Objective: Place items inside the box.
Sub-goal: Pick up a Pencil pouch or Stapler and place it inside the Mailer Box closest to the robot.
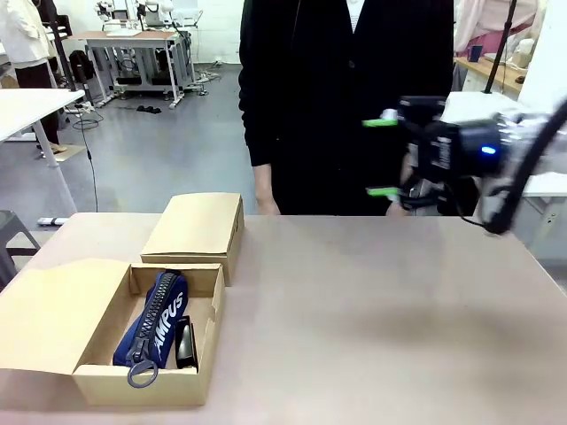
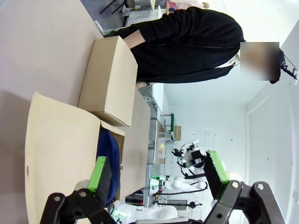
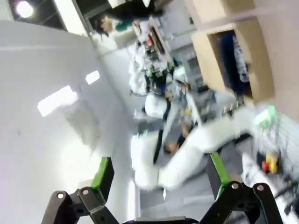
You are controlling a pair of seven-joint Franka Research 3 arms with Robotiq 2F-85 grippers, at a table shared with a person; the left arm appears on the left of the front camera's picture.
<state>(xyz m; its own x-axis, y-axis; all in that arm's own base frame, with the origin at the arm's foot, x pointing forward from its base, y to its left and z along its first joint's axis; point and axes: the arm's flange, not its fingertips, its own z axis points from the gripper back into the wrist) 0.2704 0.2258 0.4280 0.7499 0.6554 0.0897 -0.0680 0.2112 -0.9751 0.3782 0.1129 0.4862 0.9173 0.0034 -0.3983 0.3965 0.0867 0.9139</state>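
The box [image 1: 140, 386] lies open at the table's near left, its wide flap folded out to the left. Inside it lies a navy blue zip pouch [image 1: 156, 320] with a small black item [image 1: 185, 343] beside it. My right gripper [image 1: 383, 157] hangs blurred high over the far right of the table, open and empty, in front of the person's dark coat. In the left wrist view my left gripper [image 2: 157, 175] stands open above the box flap [image 2: 60, 154], with the navy pouch [image 2: 108, 148] beyond one finger. The right wrist view is smeared: my right gripper [image 3: 160, 175] is open, and the box [image 3: 256, 60] is at upper right.
A smaller closed cardboard box [image 1: 197, 228] sits just behind the open one. A person in black [image 1: 345, 97] stands at the far edge, one hand [image 1: 266, 202] near the table. The table [image 1: 381, 319] is bare to the right of the boxes.
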